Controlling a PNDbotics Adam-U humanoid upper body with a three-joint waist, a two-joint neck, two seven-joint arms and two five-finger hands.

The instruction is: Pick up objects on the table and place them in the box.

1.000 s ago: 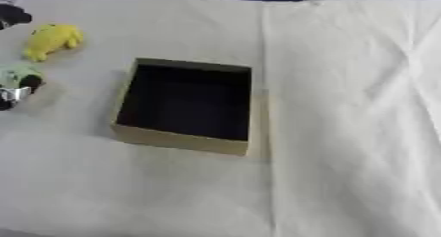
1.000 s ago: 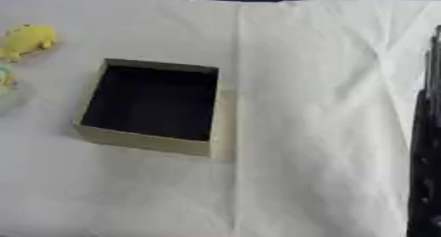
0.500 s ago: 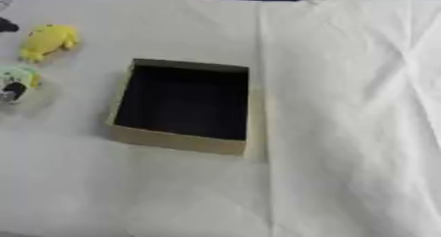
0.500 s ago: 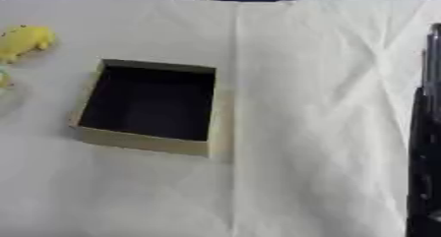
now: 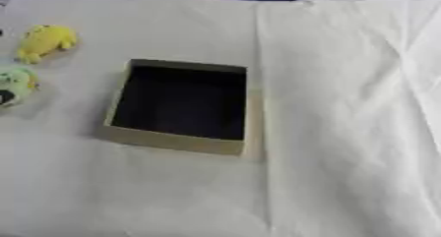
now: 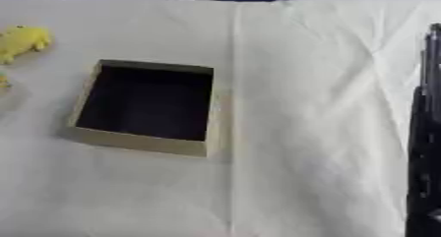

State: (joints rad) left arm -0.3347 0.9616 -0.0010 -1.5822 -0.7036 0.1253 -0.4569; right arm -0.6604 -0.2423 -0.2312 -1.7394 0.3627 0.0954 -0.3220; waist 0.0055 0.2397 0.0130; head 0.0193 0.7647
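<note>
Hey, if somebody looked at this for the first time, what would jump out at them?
First the open cardboard box with its dark, empty inside, left of the middle of the white tablecloth. Then the yellow toy at the far left, with a pale green toy just nearer the robot below it.

- Open box (image 5: pixel 176 142) sits on the white-covered desk (image 5: pixel 344 133) — dark inside.
- Yellow toy (image 5: pixel 47 42) lies well left of it.
- Green toy (image 5: pixel 15 85) lies nearer, at the left edge.
</note>
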